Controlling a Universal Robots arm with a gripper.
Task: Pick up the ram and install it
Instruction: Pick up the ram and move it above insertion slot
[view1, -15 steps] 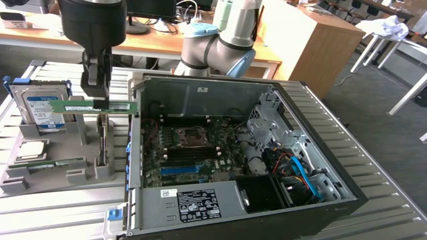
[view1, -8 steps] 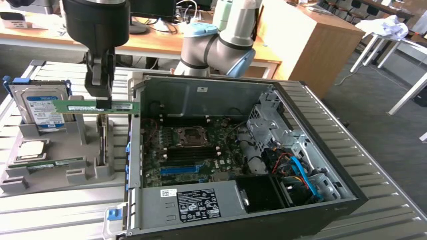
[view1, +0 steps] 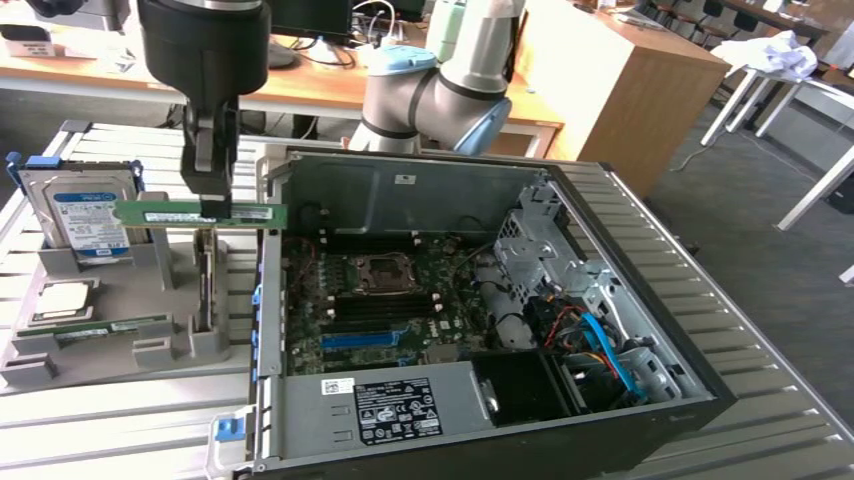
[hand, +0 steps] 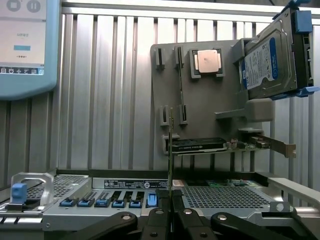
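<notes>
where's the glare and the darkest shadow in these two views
Exterior view: even room light, the ram in the claw is well lit, darkest is the pit in the case beside the label; wrist view: glare along one table edge, the processor shines pale.

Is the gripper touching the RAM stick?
Touching. In the exterior view the gripper pinches the RAM stick from above; in the wrist view it stands edge-on between the fingers.

Open computer case (view1: 400, 195) lying on a slatted metal table (view1: 120, 430), its motherboard (view1: 427, 300) and processor socket (view1: 380, 272) exposed. Just beside it, at the exterior view's left, a grey holder (view1: 147, 350) carries an upright hard drive (view1: 83, 215), a square silver processor (view1: 62, 300) and a dark expansion card (hand: 200, 145).
</notes>
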